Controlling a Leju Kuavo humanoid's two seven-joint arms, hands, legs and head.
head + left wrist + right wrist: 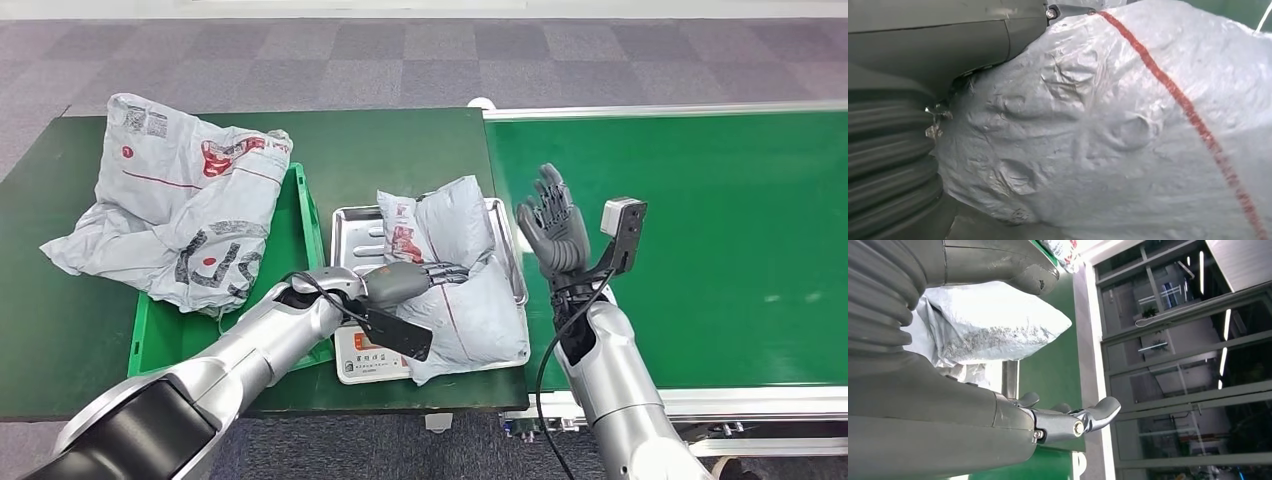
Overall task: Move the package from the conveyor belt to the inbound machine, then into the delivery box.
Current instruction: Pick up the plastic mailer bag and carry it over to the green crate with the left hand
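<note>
A grey plastic package (pixel 470 315) with a thin red line lies crumpled on the metal tray (pixel 350 225) of the inbound machine. Its upper part carries a red label. My left hand (pixel 425 278) reaches in from the left and grips the package at its middle fold, fingers on top. In the left wrist view the package (pixel 1123 140) presses right against my left hand (pixel 898 150). My right hand (pixel 553 228) stands upright and open beside the tray's right edge, holding nothing. The right wrist view has my right hand (pixel 923 405) with the package (pixel 993 325) beyond it.
The green delivery box (pixel 310 215) sits left of the tray, with large crumpled grey bags (pixel 180 210) draped over it. The green conveyor belt (pixel 720 220) stretches to the right. A white labelled panel (pixel 365 355) lies at the tray's front. Carpet floor runs beyond the table.
</note>
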